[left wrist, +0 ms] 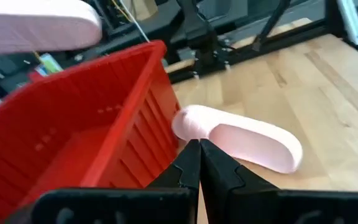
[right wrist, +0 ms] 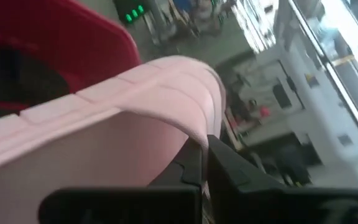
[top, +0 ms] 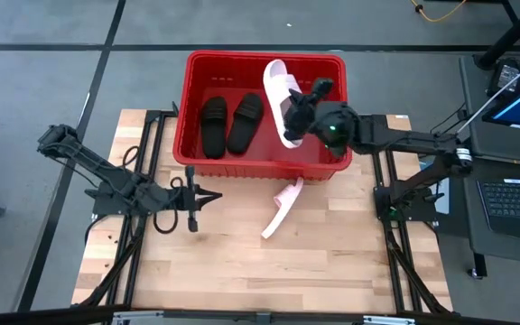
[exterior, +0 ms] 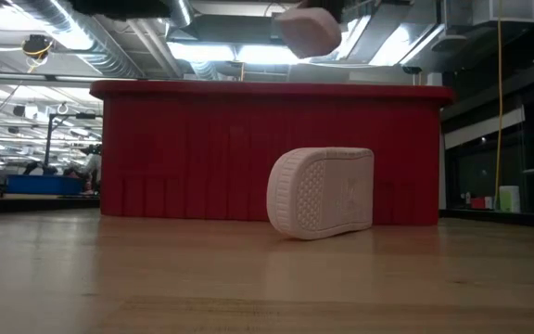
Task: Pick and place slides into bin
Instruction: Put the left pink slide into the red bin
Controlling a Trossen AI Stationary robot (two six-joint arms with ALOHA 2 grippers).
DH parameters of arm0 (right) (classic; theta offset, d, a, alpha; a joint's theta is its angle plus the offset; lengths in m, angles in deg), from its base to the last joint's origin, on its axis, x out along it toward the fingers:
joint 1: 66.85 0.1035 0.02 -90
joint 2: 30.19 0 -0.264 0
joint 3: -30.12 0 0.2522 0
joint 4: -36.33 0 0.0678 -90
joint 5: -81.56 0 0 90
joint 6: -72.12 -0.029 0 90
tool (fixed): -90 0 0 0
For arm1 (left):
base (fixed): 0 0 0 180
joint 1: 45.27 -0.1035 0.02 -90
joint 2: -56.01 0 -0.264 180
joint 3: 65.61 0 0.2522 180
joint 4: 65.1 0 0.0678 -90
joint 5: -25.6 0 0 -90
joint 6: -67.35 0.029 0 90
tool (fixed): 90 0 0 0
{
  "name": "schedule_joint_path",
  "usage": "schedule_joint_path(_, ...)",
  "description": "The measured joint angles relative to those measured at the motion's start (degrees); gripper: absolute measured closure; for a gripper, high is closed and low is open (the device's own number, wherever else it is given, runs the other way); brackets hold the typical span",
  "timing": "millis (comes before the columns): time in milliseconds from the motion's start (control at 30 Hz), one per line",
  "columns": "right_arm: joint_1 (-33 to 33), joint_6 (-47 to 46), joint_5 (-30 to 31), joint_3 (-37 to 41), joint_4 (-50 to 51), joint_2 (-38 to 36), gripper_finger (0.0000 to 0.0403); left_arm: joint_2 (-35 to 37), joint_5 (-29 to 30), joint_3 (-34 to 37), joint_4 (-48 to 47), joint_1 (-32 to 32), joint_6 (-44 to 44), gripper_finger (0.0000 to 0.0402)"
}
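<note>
The red bin [top: 328, 72] stands at the table's far side. Two black slides [top: 230, 124] lie side by side on its floor at the left. My right gripper [top: 298, 106] is shut on a pink slide [top: 283, 101] held above the bin's right half; it also shows in the low view [exterior: 309, 30] and in the left wrist view [left wrist: 39, 25]. A second pink slide [top: 281, 206] lies on the table on its side edge, its far end against the bin's near wall [exterior: 318, 193]. My left gripper [top: 217, 195] is shut and empty at the table's left. My right gripper pinches the pink slide's side edge [right wrist: 194, 134] between its two fingers, coming level from the table's right. The slide is lifted clear above the bin, lying lengthwise from far to near.
Bare wooden table lies near and left of the bin. Dark frame rails [top: 138, 244] run along both table sides. A laptop [top: 517, 203] and stands sit beyond the table's right edge.
</note>
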State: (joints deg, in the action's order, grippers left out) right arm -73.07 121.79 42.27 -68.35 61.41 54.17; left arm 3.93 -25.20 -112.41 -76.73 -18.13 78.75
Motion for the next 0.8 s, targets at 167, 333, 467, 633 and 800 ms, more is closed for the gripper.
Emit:
schedule_joint_path(167, -2.0, -0.9, 5.9, -9.3, 7.9, 6.7, 0.0393, 1.4, -3.4, 2.3, 0.5, -2.2, -1.0, 0.0399)
schedule_joint_path(333, -4.6, -6.9, 5.4, -20.0, 20.2, 13.4, 0.0393, 1.4, -3.4, 3.5, 0.4, -2.7, -0.3, 0.04)
schedule_joint_path(467, -6.9, -12.0, 0.5, -26.8, 29.7, 18.0, 0.0393, 1.4, -3.4, 3.6, -0.2, -2.5, -0.6, 0.0399)
schedule_joint_path(633, -9.6, -13.7, -0.9, -29.1, 32.8, 21.5, 0.0393, 1.4, -3.4, 3.6, -1.1, -2.4, -0.6, 0.04)
schedule_joint_path(800, -11.8, -15.7, -0.9, -29.1, 36.6, 23.9, 0.0393, 1.4, -3.4, 3.6, -2.4, -2.4, -0.7, 0.0399)
